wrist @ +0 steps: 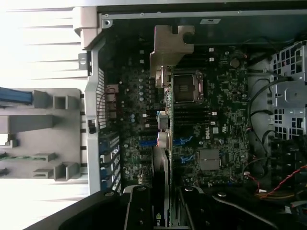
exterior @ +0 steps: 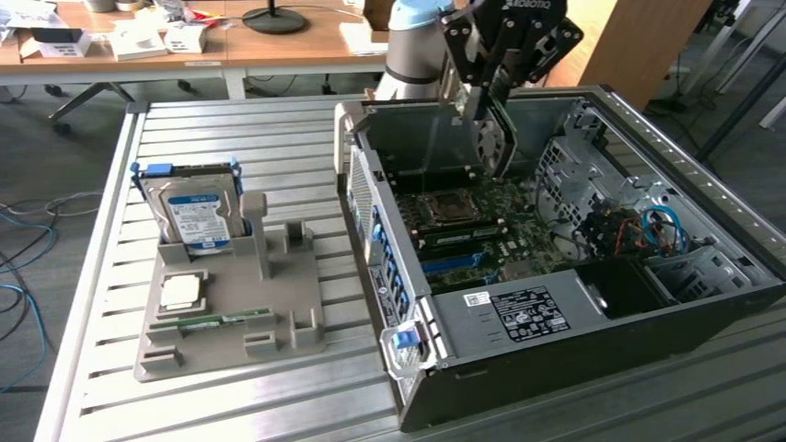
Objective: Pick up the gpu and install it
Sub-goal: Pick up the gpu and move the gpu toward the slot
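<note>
Arm descends from above into the open computer case (exterior: pixel 577 276), wrist directed downward. Gripper (exterior: pixel 481 101) fingers are clamped on the gpu (exterior: pixel 489 138), which hangs on edge inside the case, above the motherboard (exterior: pixel 491 221).

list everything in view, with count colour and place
table: 1, grey metal slats
desk: 1, brown, behind the table
case: 1, black and grey, open, exterior view's right
motherboard: 1, dark, inside the case
holder: 1, grey, on the table, exterior view's left
hard drive: 1, silver with blue label, standing in the holder
memory stick: 1, green, lying on the holder
chip: 1, silver, on the holder
gpu: 1, dark with silver bracket, held upright over the case
arm: 1, pale grey-blue, behind the case
gripper: 1, black, shut on the gpu
</note>
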{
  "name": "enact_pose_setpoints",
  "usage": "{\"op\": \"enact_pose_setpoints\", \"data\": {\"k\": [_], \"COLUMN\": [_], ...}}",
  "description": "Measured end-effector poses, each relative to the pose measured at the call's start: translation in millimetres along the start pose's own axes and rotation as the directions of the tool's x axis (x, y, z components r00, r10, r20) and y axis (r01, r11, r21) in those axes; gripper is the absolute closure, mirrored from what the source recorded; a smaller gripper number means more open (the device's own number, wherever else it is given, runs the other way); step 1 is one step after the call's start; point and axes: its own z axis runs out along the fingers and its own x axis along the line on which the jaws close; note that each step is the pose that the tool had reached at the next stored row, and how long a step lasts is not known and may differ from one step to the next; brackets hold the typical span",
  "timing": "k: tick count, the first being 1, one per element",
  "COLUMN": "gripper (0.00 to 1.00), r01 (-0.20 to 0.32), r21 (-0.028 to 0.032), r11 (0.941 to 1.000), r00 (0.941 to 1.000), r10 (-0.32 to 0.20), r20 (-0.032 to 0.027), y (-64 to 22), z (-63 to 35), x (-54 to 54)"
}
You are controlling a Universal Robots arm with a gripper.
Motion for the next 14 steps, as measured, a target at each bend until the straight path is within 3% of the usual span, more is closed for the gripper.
{"op": "enact_pose_setpoints", "data": {"k": [9, 11, 14], "gripper": [0.74, 0.74, 0.74], "r01": [0.0, 0.0, 0.046], "r21": [-0.0021, -0.0024, -0.0023], "r11": [1.0, 1.0, 0.999], "r00": [1.0, 1.0, 0.999], "r10": [0.0, 0.0, -0.046], "r20": [-0.0001, -0.0001, -0.0029], "y": [2.6, 3.9, 4.1], "z": [0.0, 0.1, 1.7], "x": [-41.0, -61.6, -64.1]}}
